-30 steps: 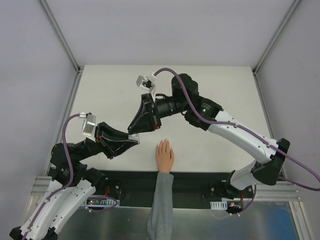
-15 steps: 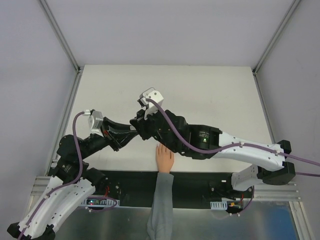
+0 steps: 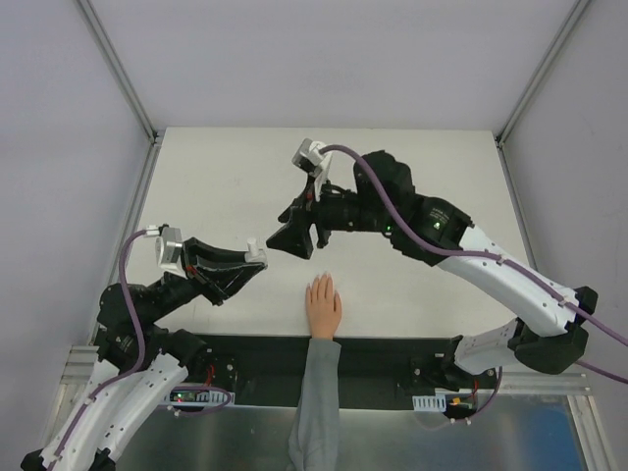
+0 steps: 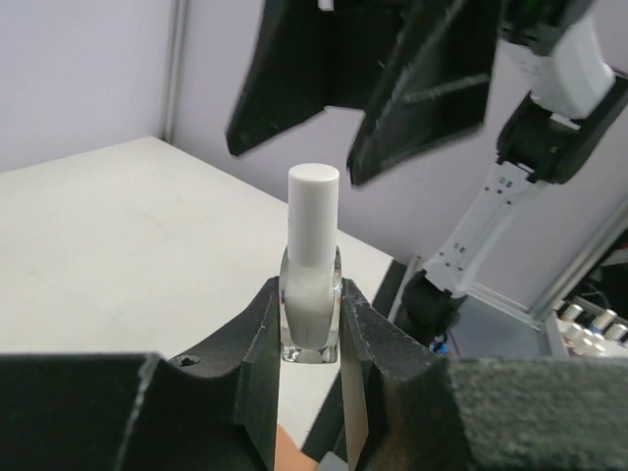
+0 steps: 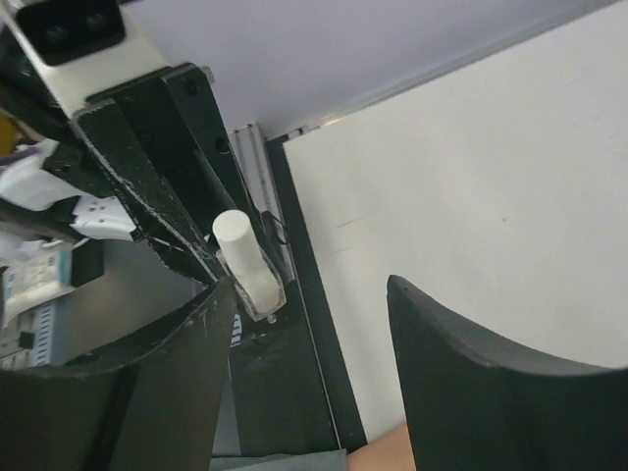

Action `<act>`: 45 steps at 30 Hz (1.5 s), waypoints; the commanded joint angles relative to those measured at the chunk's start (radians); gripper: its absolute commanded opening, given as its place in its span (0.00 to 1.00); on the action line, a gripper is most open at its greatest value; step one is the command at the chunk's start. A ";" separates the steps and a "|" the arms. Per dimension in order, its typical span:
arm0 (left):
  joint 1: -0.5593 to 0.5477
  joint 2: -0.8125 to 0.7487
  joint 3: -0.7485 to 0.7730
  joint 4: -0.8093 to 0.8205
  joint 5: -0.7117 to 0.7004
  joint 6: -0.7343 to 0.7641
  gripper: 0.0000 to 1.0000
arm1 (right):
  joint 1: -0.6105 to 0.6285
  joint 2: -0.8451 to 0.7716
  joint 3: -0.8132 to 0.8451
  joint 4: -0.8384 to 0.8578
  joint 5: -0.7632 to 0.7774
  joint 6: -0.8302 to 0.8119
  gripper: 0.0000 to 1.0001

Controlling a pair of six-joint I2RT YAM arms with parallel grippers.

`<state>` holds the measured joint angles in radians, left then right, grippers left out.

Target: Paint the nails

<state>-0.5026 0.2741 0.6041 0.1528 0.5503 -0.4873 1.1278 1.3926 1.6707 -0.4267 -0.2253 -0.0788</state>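
Nothing is painted yet: the nails (image 3: 320, 283) of the mannequin hand (image 3: 323, 306), lying flat at the table's (image 3: 442, 177) near edge below and between both grippers, look bare (they barely stand out from the fingers). The left gripper (image 3: 252, 259) is clamped on the small clear bottle (image 4: 311, 280), white cap (image 4: 313, 201) on. The right gripper (image 5: 309, 294) hangs spread and empty just beyond that cap, so uncapping, dipping and every nail remain, with only the cap seeming to be in the way.
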 commanded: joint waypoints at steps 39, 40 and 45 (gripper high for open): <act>0.004 0.160 0.080 0.174 -0.200 0.030 0.00 | 0.200 -0.012 -0.055 -0.064 0.917 0.008 0.00; 0.003 0.177 0.086 0.174 -0.225 0.058 0.00 | 0.232 -0.006 -0.075 -0.038 1.002 0.019 0.00; 0.003 0.307 0.118 0.209 -0.236 0.056 0.00 | 0.297 0.025 -0.056 -0.001 1.002 0.051 0.01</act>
<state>-0.5201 0.4931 0.6502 0.2638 0.5240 -0.4889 1.3796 1.3869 1.5948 -0.2481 0.4915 -0.0269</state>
